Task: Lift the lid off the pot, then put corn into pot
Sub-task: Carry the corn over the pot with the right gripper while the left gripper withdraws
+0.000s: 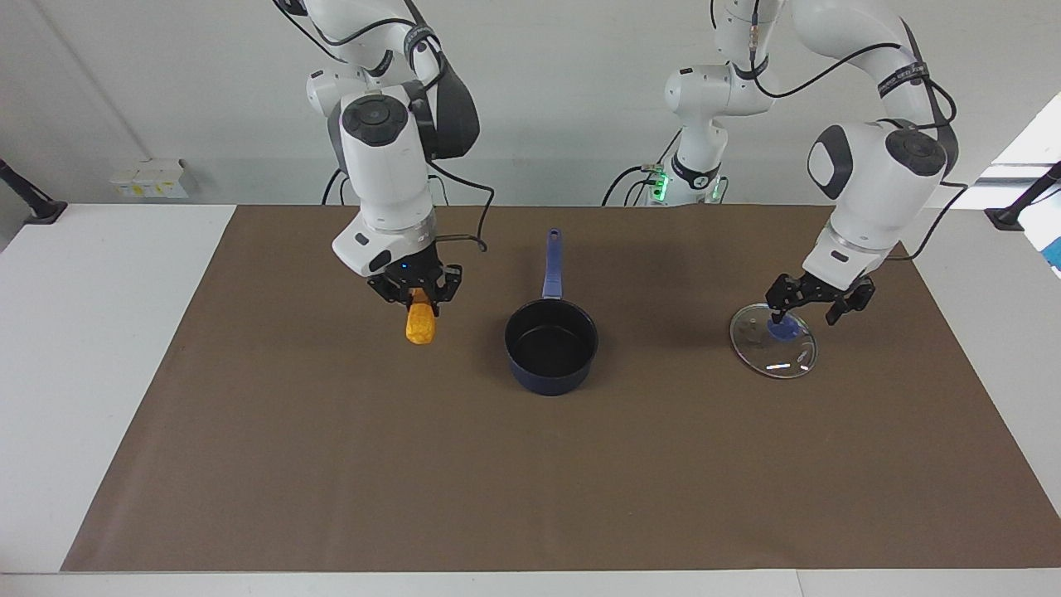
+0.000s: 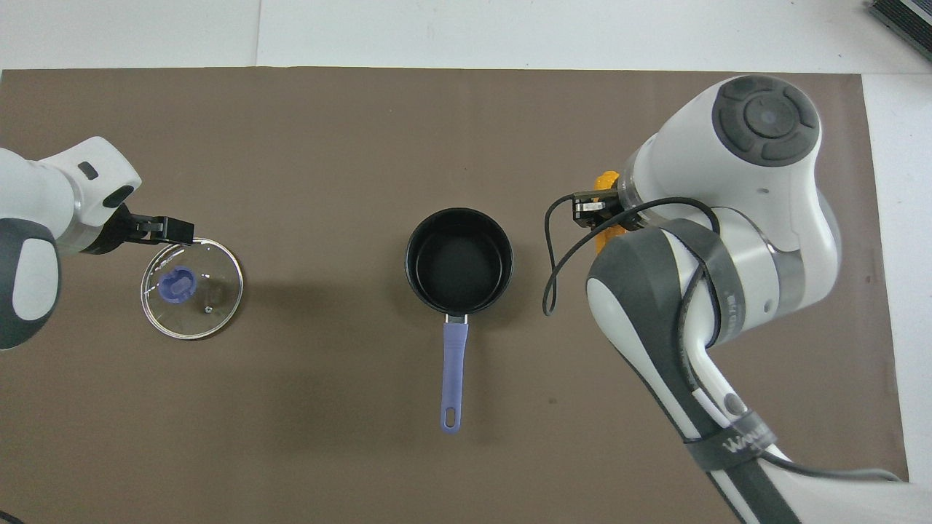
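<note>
The pot stands uncovered and empty at the middle of the brown mat, its blue handle pointing toward the robots; it also shows in the overhead view. The lid lies flat on the mat toward the left arm's end. My left gripper is open well above the lid's edge. My right gripper is shut on the middle of the corn, which is held level above the mat beside the pot, toward the right arm's end. In the overhead view the right arm hides most of the corn.
The brown mat covers most of the white table. Small white boxes sit at the table's edge by the wall, at the right arm's end. Black stands are at both ends of the table.
</note>
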You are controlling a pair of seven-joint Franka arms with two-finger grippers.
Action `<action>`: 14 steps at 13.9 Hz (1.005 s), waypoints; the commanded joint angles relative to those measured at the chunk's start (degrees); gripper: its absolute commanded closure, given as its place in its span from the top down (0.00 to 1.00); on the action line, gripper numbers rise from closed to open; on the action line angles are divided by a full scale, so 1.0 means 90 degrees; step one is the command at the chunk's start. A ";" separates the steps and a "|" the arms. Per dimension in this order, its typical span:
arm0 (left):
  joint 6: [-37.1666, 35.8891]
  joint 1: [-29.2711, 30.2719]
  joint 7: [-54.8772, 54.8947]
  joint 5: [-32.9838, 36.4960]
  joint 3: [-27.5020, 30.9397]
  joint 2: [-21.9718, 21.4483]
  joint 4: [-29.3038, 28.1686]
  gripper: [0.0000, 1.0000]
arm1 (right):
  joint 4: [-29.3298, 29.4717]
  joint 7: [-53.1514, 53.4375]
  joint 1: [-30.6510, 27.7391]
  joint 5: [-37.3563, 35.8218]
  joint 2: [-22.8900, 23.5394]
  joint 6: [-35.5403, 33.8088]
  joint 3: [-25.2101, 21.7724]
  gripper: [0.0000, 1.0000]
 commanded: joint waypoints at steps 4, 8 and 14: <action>-0.1813 -0.0024 -0.0061 -0.0044 0.0048 -0.0134 0.1461 1.00 | 0.1474 0.1019 0.0712 0.0120 0.1281 -0.0231 0.0103 0.00; -0.3093 -0.0014 -0.0061 -0.0063 0.0048 -0.0045 0.2449 1.00 | 0.1524 0.1351 0.1142 0.0120 0.1721 0.0160 0.0104 0.00; -0.3107 -0.0053 0.0007 -0.0063 0.0038 -0.0084 0.2530 1.00 | 0.1067 0.1352 0.1279 0.0169 0.1849 0.0677 0.0202 0.10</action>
